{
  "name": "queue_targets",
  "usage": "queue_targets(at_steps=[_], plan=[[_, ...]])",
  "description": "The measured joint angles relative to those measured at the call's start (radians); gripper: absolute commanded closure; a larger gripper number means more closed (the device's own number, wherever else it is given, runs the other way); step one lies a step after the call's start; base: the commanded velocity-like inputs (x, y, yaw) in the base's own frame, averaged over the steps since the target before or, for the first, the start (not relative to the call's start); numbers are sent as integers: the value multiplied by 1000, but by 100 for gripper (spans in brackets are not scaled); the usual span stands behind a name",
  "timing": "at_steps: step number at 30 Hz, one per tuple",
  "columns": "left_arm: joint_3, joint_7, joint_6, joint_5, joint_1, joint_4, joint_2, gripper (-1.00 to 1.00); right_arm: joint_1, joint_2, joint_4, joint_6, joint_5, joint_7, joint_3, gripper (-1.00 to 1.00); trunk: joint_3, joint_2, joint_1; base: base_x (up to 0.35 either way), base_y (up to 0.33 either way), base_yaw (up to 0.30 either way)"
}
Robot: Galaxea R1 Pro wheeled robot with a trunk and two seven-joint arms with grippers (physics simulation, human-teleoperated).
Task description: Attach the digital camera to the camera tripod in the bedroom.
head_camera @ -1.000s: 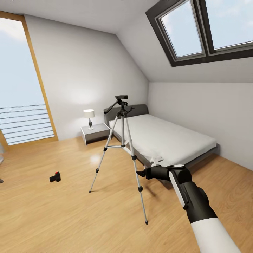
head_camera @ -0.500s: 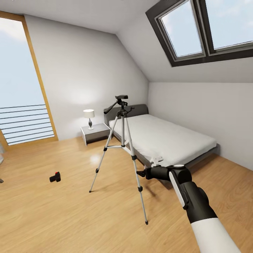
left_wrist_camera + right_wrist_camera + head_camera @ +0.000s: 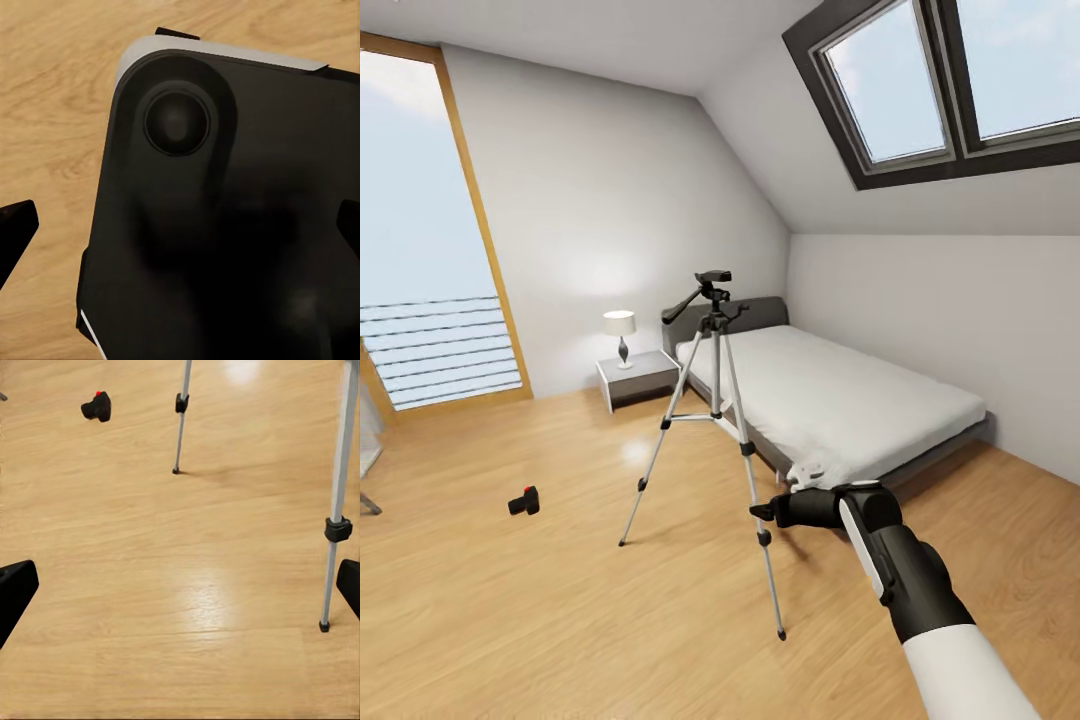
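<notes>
Out on the plank floor [image 3: 560, 620] lies the digital camera [image 3: 524, 501], well apart from the camera tripod [image 3: 715, 420], which stands beside the bed [image 3: 840, 400] — so I judge a pickup comes first. My right gripper [image 3: 180, 589] hangs open over bare boards near a tripod foot; my left gripper [image 3: 180, 225] is spread too — both empty.

right gripper [image 3: 760, 513] open, arm outstretched

Glossy wood plank floor [image 3: 560, 600], silver metal camera tripod [image 3: 715, 400] legs
</notes>
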Motion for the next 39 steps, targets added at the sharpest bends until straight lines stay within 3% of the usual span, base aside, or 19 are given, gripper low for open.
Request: queue_targets(at_steps=[10,13,22,33,36,39], plan=[[0,0,0,0,0,0,0,-100,1,1,106,-2,-1,1,0,-100,0,0,0,0,0,270],[0,0,1,0,0,0,1,-100,0,2,248,-6,2,1,1,-100,0,0,0,0,0,296],[0,0,1,1,0,0,1,-100,-10,0,472,-61,18,-9,1,-100,0,0,0,0,0,299],[0,0,1,2,0,0,2,-100,-12,-6,864,-289,140,-56,0,-100,0,0,0,0,0,300],[0,0,2,2,0,0,2,-100,-12,-11,1037,-408,164,-108,-4,-100,0,0,0,0,0,300],[0,0,2,4,0,0,2,-100,-13,-14,1147,-500,172,-166,-7,-100,0,0,0,0,0,300]])
